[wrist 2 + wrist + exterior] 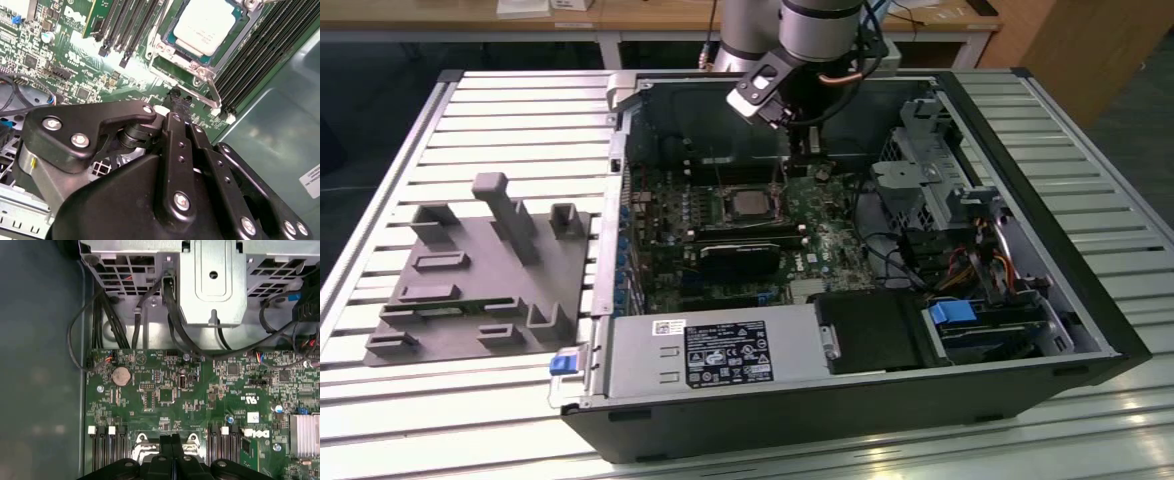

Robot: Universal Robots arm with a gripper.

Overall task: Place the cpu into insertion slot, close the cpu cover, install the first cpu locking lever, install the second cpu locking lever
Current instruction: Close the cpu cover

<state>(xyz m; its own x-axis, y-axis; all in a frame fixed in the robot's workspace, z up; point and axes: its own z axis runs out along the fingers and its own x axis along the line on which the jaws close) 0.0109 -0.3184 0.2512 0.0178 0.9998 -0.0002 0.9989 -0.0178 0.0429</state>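
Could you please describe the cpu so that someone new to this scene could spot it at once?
Start with the open computer case, and look at the green board lying inside it. Near the board's middle sits the cpu, a small flat square with a dull silver top inside a thin metal cover, unlike the long black slots beside it.

- The computer case point(1067, 300) lies open on the slatted table point(520, 120); a fixture block point(474, 280) rests on the table, at the exterior view's left of the case.
- The motherboard point(841, 250) covers the case floor; the cpu point(750, 205) sits within the window of the cpu cover point(196, 66).
- The gripper point(790, 178) hangs just beside the cover, toward the exterior view's right.
- The power supply point(707, 355) lies nearest the exterior camera.
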